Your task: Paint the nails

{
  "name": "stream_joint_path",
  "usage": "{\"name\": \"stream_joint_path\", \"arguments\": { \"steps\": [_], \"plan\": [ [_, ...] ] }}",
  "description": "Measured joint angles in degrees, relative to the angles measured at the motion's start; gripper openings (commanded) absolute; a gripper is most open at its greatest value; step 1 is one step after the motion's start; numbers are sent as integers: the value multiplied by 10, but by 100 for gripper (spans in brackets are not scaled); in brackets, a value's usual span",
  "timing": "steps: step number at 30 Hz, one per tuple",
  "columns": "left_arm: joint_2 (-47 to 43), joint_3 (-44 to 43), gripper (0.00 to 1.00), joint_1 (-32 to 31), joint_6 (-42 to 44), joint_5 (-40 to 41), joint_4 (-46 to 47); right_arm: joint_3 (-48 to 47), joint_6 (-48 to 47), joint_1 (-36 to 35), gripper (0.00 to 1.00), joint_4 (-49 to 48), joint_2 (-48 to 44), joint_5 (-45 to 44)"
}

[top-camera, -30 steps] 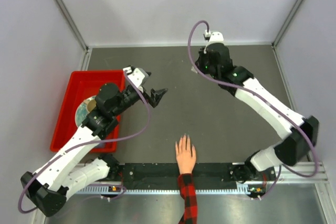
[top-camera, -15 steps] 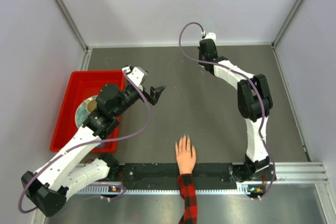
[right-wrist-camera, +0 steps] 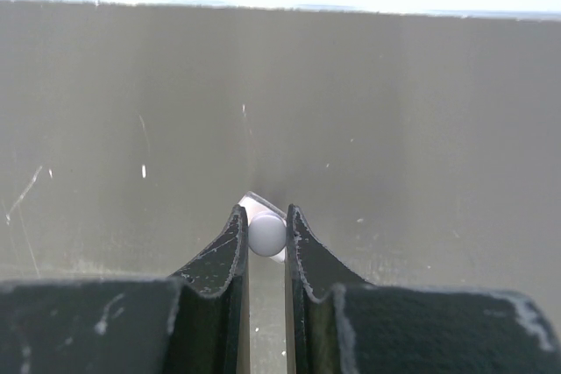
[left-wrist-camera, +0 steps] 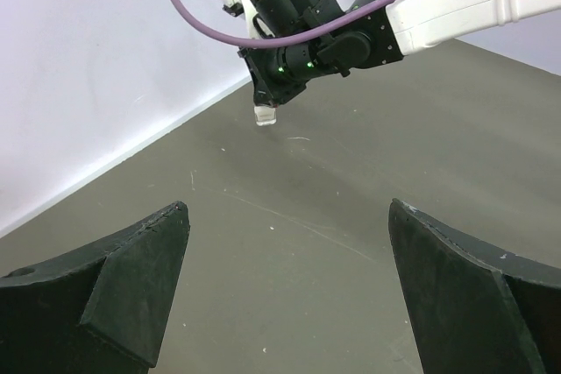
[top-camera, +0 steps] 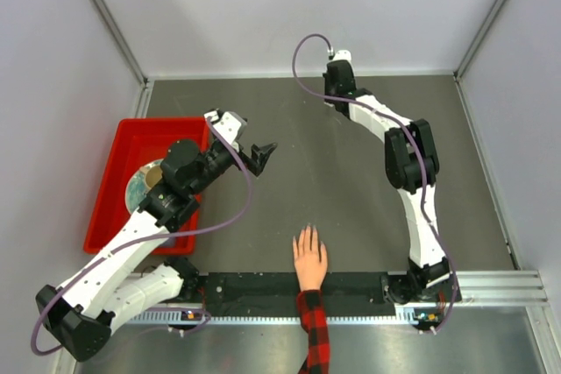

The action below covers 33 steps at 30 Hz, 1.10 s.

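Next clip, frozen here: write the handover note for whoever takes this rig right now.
Left tool: open, empty, hovering above the table beside the red tray.
Right tool: shut on a small pale bottle-like item, at the table's far edge.
Person's hand: flat, palm down, near edge, centre; nails too small to judge.
Done: item gripped.
Remaining: painting, apparently all of it; no brush in view.

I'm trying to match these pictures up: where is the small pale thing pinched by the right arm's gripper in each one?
Top external: just visible, a small pale bit at the lower left of the right gripper near the table's far edge.
Left wrist: the small pale bottle is at upper centre, hanging below that gripper.
Right wrist: centre, pinched between the two fingers.
Shared landmark: the right gripper itself.
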<state>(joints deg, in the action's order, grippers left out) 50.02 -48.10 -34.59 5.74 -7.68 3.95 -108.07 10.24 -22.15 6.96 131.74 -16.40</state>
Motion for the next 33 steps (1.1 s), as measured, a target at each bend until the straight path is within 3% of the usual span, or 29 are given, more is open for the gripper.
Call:
{"name": "stream_joint_path", "arguments": {
  "steps": [13, 16, 22, 29, 33],
  "plan": [
    [1, 0, 99, 0, 0, -5, 0, -44, -7, 2, 20, 46, 39, 31],
    [1, 0, 99, 0, 0, -6, 0, -46, -7, 2, 26, 51, 40, 35],
    [1, 0, 99, 0, 0, -10, 0, -63, -13, 2, 48, 61, 41, 39],
    [1, 0, 99, 0, 0, -15, 0, -98, -21, 2, 81, 87, 42, 40],
    [1, 0, 99, 0, 0, -14, 0, -136, -21, 2, 86, 140, 35, 30]
  ]
}}
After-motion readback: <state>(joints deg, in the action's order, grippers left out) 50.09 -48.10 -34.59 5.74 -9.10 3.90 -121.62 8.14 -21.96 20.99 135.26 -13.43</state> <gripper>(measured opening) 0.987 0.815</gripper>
